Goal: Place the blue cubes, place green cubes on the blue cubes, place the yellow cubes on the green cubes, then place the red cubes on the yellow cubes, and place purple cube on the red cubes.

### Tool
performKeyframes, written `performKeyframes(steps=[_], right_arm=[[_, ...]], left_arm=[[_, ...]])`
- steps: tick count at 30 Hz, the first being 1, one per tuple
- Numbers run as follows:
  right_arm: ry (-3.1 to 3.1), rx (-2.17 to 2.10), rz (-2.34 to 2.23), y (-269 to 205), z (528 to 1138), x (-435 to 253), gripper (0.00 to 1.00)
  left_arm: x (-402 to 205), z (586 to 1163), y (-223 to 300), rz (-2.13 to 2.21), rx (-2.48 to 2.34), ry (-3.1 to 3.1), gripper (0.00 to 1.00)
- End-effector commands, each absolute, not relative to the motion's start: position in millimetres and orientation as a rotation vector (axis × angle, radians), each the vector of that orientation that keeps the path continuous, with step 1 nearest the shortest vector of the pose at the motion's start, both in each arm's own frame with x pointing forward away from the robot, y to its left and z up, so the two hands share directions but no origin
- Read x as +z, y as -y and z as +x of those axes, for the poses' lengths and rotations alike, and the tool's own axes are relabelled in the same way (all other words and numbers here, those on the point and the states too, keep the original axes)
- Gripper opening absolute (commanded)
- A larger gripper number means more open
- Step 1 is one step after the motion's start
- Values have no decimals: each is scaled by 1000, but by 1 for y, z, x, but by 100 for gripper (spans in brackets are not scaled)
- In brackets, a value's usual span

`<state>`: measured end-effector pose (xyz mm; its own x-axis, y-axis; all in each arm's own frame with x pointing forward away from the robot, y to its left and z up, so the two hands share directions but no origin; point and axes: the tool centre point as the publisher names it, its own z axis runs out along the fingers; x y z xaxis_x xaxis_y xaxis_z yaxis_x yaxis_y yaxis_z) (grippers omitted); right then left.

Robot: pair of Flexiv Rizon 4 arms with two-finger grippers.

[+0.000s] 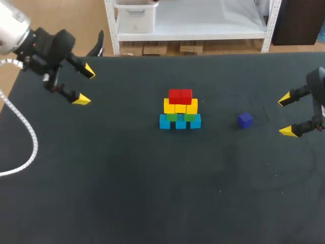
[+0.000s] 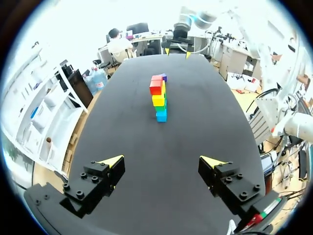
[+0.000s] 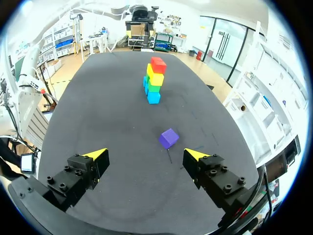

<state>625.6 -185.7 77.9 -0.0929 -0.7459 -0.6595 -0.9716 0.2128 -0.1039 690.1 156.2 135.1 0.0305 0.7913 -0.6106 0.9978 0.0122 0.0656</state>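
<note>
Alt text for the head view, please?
A stack of cubes stands centre: blue at the bottom, then green, yellow, red. A purple cube lies alone to its right; the left end effector and right end effector are open at the sides.

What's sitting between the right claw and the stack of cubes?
The purple cube lies between the right claw and the stack, touching neither; the right wrist view shows it best, the head view too.

In the head view, the right arm is cut off by the picture's edge just past its wrist, and the left arm by the corner. From the left wrist, the purple cube shows only as a sliver behind the stack. The stack is seen end-on there, so the cubes in each row hide one another.
</note>
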Motion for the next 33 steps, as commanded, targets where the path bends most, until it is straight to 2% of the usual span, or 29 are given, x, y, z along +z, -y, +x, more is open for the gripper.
performKeyframes(steps=[1, 14, 25, 33], right_arm=[[-1891, 491, -1587, 186, 627, 77, 100], [-1891, 491, -1587, 186, 627, 77, 100], [-1679, 426, -1998, 170, 668, 82, 100], [-1432, 378, -2288, 143, 677, 55, 100]], left_arm=[[138, 683, -166, 1777, -616, -1727, 100], [146, 678, -171, 1835, -588, -1736, 100], [146, 678, -171, 1835, -588, -1736, 100], [146, 678, -171, 1835, -588, -1736, 100]])
